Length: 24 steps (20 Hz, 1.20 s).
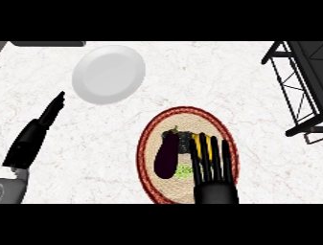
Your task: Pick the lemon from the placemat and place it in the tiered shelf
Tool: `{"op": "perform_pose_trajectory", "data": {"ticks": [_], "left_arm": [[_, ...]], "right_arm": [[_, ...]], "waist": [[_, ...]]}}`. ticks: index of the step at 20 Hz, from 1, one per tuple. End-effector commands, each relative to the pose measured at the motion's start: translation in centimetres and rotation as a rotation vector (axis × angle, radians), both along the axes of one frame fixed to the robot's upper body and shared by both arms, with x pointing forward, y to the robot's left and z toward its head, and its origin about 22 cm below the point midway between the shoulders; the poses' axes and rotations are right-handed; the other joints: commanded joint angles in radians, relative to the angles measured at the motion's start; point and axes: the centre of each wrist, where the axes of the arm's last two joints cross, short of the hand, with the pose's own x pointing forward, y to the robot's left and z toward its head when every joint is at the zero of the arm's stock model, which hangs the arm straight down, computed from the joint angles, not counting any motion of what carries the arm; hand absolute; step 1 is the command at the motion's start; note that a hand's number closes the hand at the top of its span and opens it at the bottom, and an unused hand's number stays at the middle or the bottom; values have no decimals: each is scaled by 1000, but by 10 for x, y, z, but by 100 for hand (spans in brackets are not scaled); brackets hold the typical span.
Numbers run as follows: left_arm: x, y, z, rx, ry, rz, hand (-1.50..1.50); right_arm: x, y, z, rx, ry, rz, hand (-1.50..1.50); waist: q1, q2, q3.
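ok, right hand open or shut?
Open: the right hand has straight fingers spread over the lemon on the placemat, not curled round it.

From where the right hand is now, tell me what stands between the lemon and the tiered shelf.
Nothing visible. The right hand hangs open over the placemat, hiding most of the lemon. The eggplant lies on the lemon's left, away from the tiered shelf. Between placemat and shelf, only bare counter shows.

On my white marbled surface (248, 86) I count one round white plate (109, 74), one oval woven placemat with a red rim (150, 162), one dark purple eggplant (167, 155), one black wire tiered shelf (309, 81), and my two black hands, left hand (29, 143) and right hand (213, 165).
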Motion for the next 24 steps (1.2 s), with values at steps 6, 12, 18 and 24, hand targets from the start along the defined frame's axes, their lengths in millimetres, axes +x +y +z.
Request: {"op": "perform_pose_trajectory", "data": {"ticks": [6, 12, 18, 24], "left_arm": [[2, -9, -10, -1, -8, 2, 0], [-15, 2, 0, 15, 0, -6, 0], [-2, -28, -10, 18, -10, -8, 0], [1, 12, -2, 0, -19, -8, 0]], "right_arm": [[18, -10, -22, -11, 1, 3, -150], [21, -17, -16, -26, 16, -18, -150], [53, -6, -29, -68, 59, -35, 150], [64, 0, -39, -27, 85, 33, 150]], "waist": [[1, 9, 7], [3, 8, 7], [4, 10, 7], [8, 10, 7]]}}
